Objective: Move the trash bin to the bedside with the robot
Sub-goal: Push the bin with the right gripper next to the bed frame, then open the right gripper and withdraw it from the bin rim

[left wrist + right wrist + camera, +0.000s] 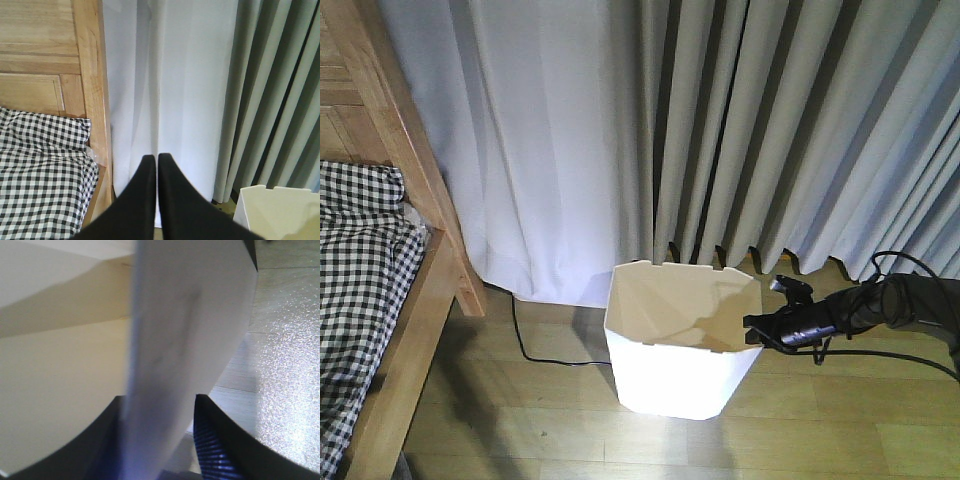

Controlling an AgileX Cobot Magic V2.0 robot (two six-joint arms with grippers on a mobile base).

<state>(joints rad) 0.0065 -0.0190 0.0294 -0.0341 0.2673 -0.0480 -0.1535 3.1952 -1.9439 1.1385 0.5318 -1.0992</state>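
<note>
Right wrist view: right end effector (pixel 160 440) pinches trash bin (pixel 675 375) wall at rim.
Bin looks light, thin, bendy; hold near rim, go slow. Left end effector (pixel 154 165) shut, empty.

The right arm (pixel 880 305) reaches in low from the right edge of the front view, slim and black, stretched almost level toward the left, a black cable looping above and beneath it. Its right gripper (pixel 757 330) is clamped over a thin white wall; the wrist view shows one finger on each side of that wall, pressed against it. The left gripper (pixel 153 165) points forward, its two black fingers (pixel 140 200) brought together with only a hairline gap, holding nothing.
</note>
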